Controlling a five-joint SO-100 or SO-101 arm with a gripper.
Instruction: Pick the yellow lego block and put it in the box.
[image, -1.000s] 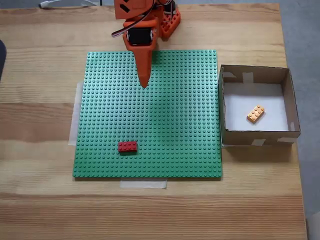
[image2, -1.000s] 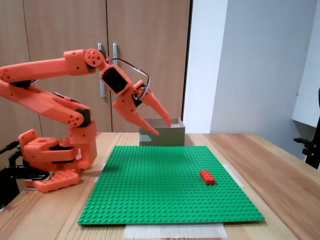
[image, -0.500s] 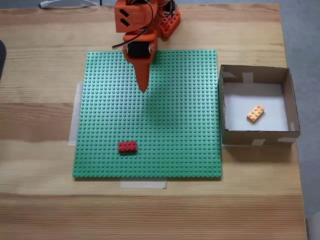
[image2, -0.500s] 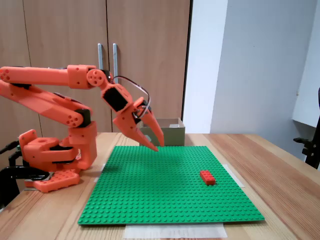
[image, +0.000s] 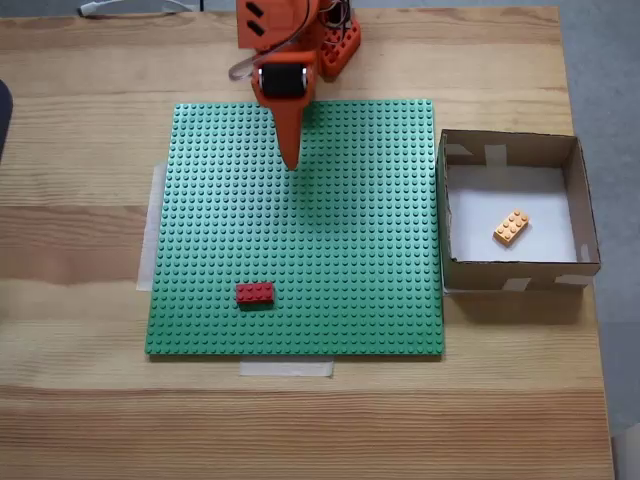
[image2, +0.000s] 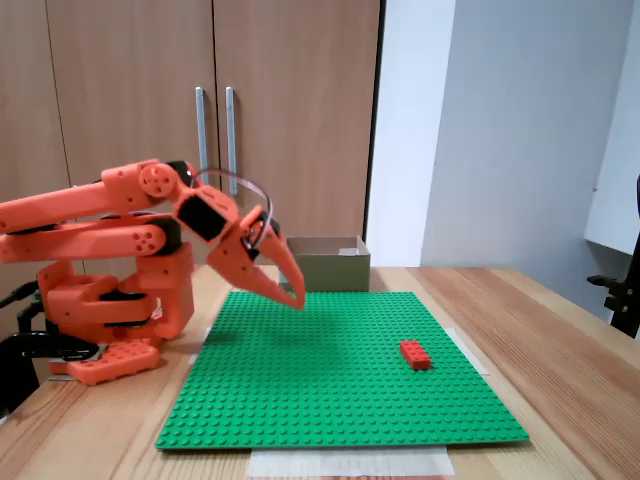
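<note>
Wooden planks make up the table, and in a fixed view from the side two tall wooden cupboard doors with metal handles stand behind it beside a pale wall. One green studded baseplate lies flat in the middle of the table, with pale tape strips showing at its left and near edges in a fixed view from above.

Counted from left to right in that view from above: one red brick sits on the baseplate near its lower left corner; one orange arm reaches in from the top edge, its gripper pointing down over the upper part of the plate; one box stands on the table just beside the plate's right edge; and one yellow lego block lies inside that box on the white floor, turned at a slant and clear of the walls.

From the side, the gripper hangs just above the plate's far left part, its fingers drawn together to a single point with nothing between them. The yellow block is well apart from the fingertips, off to their right in the view from above, with the box wall between. The red brick also lies well apart from the gripper.
</note>
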